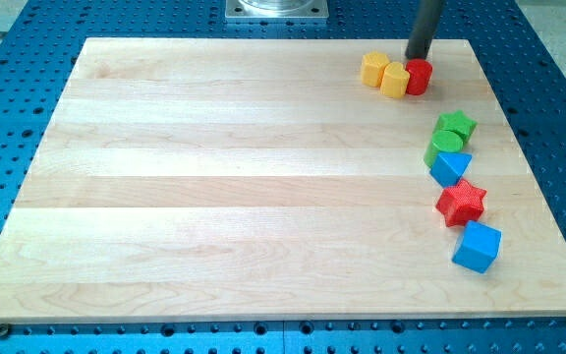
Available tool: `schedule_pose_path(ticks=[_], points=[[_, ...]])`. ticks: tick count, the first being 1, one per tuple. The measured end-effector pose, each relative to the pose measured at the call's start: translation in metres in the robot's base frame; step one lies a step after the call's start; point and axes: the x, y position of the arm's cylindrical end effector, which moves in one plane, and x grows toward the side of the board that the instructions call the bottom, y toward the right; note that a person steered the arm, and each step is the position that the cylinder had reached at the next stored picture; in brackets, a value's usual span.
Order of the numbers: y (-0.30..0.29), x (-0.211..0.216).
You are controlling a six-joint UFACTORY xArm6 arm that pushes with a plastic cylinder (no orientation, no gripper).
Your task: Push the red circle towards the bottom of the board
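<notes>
The red circle (419, 76) is a small red cylinder near the view's top right of the wooden board (244, 187). It touches a yellow block (395, 81) on its left, and another yellow block (374, 69) sits left of that. My tip (418, 59) is the end of the dark rod, right at the red circle's top edge, touching or nearly touching it.
Down the view's right side lie a green star-like block (455, 126), a green rounded block (441, 147), a blue triangle-like block (449, 166), a red star (461, 202) and a blue cube (478, 246). A metal base (276, 9) stands at the top.
</notes>
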Motion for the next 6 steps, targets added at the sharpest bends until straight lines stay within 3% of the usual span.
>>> schedule_pose_path(ticks=[1, 2, 3, 4, 5, 6], points=[[0.009, 0.077], [0.018, 0.076], [0.082, 0.067], [0.023, 0.091], [-0.097, 0.161], [-0.121, 0.201]])
